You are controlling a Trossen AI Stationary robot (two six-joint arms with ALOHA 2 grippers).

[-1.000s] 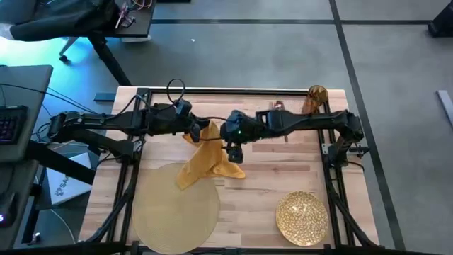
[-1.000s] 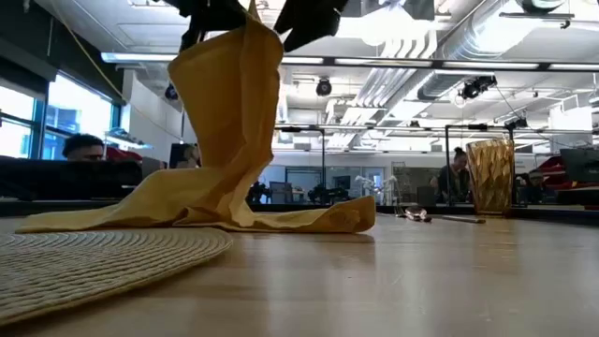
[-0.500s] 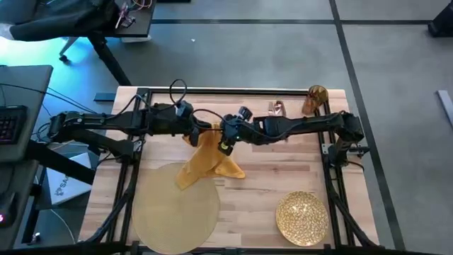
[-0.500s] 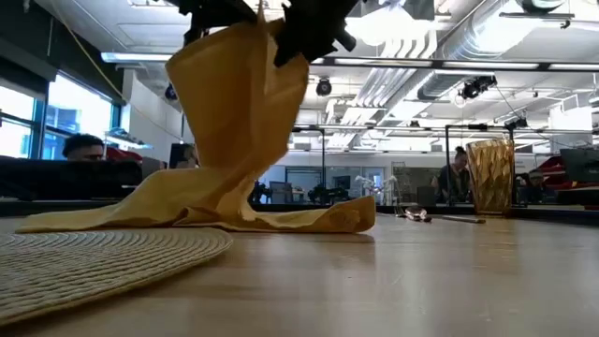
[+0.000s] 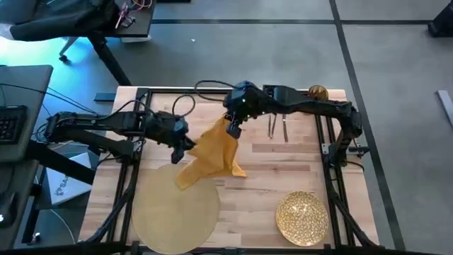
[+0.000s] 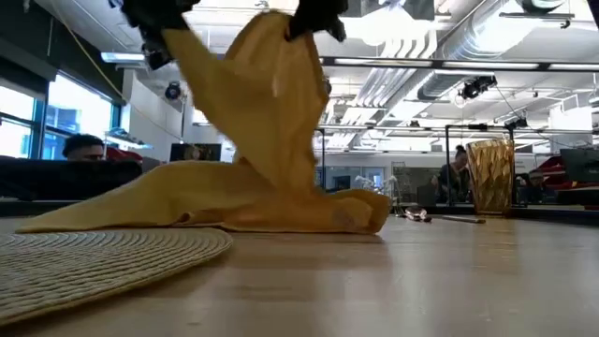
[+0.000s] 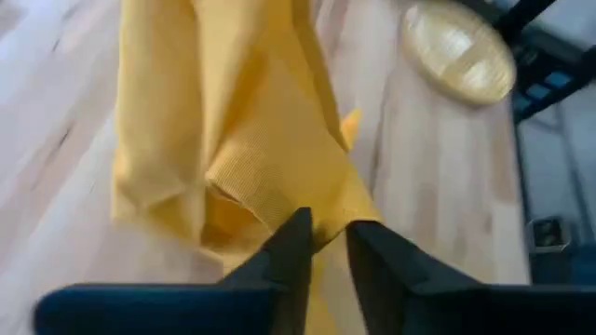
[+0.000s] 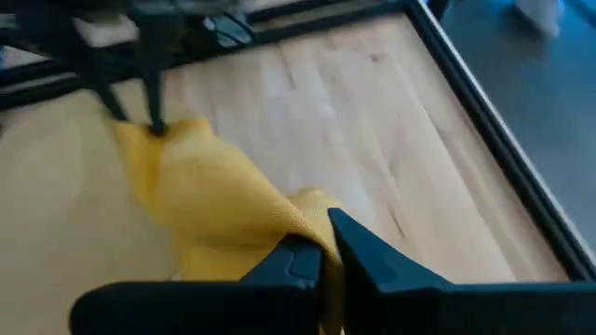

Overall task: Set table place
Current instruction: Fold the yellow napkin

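Note:
The mustard-yellow napkin [image 5: 211, 152] is lifted at two places. Its lower folds [image 6: 281, 211] lie on the table [image 5: 283, 163], partly on the round tan placemat [image 5: 175, 209]. My right gripper [image 5: 231, 127] is shut on the napkin's raised top at the table's far middle. My left gripper [image 5: 182, 145] sits lower and to the left, shut on the napkin's left corner. The gold plate [image 5: 302, 217] lies near the front right. The amber glass [image 5: 316, 95] and the copper cutlery [image 5: 277, 127] are at the far right. My left gripper pinches the napkin's left corner [image 7: 307, 200] between its two fingers, which slant down from the table's left. The cloth runs from there up to the other gripper. My right gripper pinches the napkin's highest fold [image 8: 303, 223] between its shut fingers, coming from above on the table's right. The cloth hangs below it, with its lower end on the table.
The black frame [image 5: 226, 91] runs along the table's far edge and sides. The glass [image 6: 490, 178] and cutlery [image 6: 440, 217] stand to the right of the napkin. People and desks show in the room beyond the table.
My right gripper has shut on the napkin's upper fold and gone toward the table's far edge, drawing that part with it. My left gripper has gone toward the near left and down with its corner. The napkin has spread out between them, its lower folds staying on the table.

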